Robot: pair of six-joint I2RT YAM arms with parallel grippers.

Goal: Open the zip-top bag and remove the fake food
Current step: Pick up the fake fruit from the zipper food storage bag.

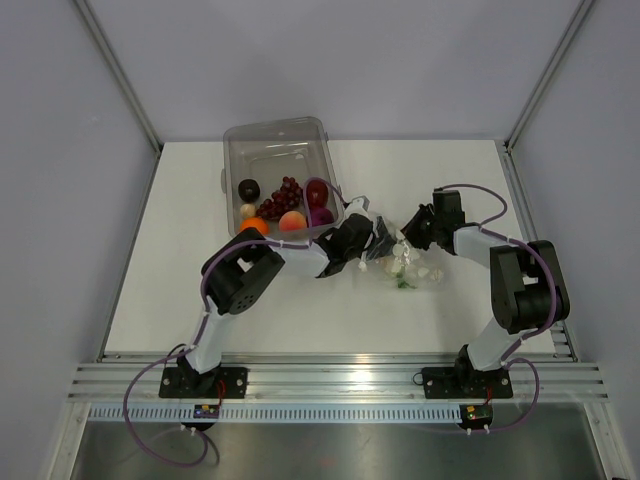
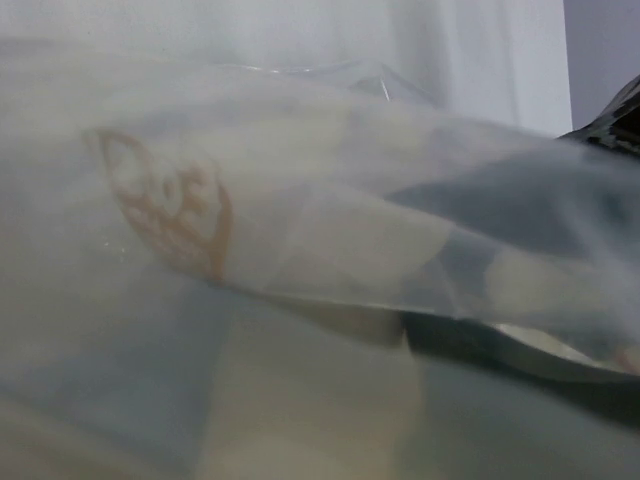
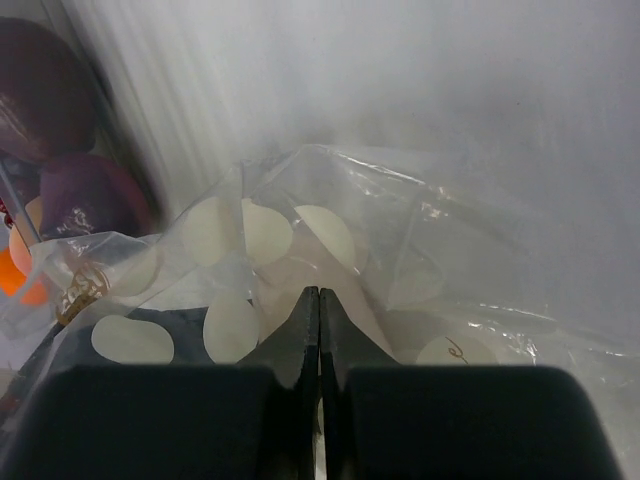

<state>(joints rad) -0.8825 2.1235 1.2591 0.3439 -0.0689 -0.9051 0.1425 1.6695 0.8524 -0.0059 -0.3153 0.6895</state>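
The bag [image 1: 408, 262] is seen crumpled on the desk [image 1: 180, 220], just right of the bin [image 1: 290, 155] and between the two arms' tips. The right jaws are pressed shut, with the bag's dotted film pinched at their tips. The left jaws are hidden by film against the lens, so their state cannot be told. Food [image 1: 285, 205] is held in the bin.

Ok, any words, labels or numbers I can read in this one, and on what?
No legible text anywhere.
Gold-brown emblem printed on the zip-top bag: blurred, unreadable.
Gold script mark on one of its white dots: too small to read.
Small tags by the arm bases: too small to read.
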